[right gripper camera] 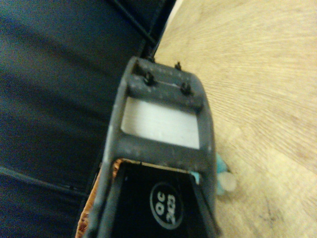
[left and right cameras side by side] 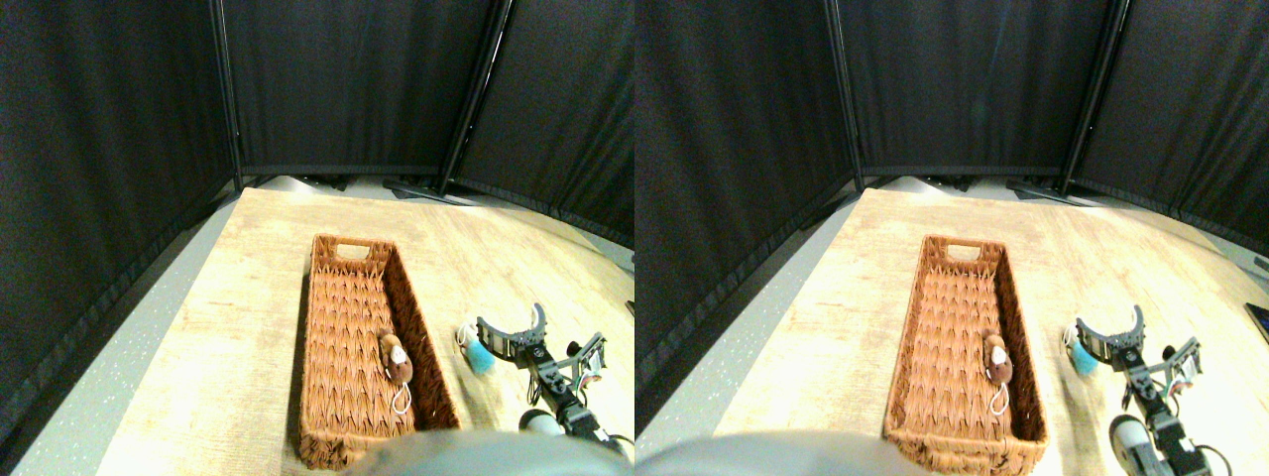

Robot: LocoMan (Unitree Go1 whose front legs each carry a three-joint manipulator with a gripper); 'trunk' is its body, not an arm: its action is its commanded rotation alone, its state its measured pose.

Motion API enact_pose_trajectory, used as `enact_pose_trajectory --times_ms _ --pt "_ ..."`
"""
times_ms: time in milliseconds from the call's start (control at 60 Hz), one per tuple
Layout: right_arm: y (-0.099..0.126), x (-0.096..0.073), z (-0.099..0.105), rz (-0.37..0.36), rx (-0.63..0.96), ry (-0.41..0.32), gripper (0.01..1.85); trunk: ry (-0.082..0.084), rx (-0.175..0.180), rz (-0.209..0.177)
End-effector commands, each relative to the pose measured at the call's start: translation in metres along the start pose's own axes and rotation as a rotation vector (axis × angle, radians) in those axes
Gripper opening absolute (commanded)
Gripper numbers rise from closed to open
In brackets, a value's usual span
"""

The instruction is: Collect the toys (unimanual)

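Stereo pair view: right tool (left and right cameras side by side: 513, 332) spread wide beside blue toy (left and right cameras side by side: 481, 357) on desk (left and right cameras side by side: 248, 297), likely for grasping; brown toy (left and right cameras side by side: 397, 359) already in basket (left and right cameras side by side: 327, 436).

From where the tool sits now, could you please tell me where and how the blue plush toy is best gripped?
Grip the blue plush toy across its soft body, not the white string loop at its far end. It lies on the wooden table just right of the wicker basket. Probably come from above on its right side, where the right tool already is, clear of the basket wall.
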Motion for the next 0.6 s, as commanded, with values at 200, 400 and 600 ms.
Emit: enact_pose_trajectory --times_ms 200,400,600 --pt "-0.025 0.000 -0.011 -0.047 0.049 0.008 0.74 0.006 -0.022 0.010" --pt "-0.036 0.005 -0.018 -0.137 0.095 0.014 0.80 0.006 -0.029 0.014" --pt "-0.046 0.014 -0.021 -0.167 0.100 -0.007 0.71 0.006 -0.031 0.015"
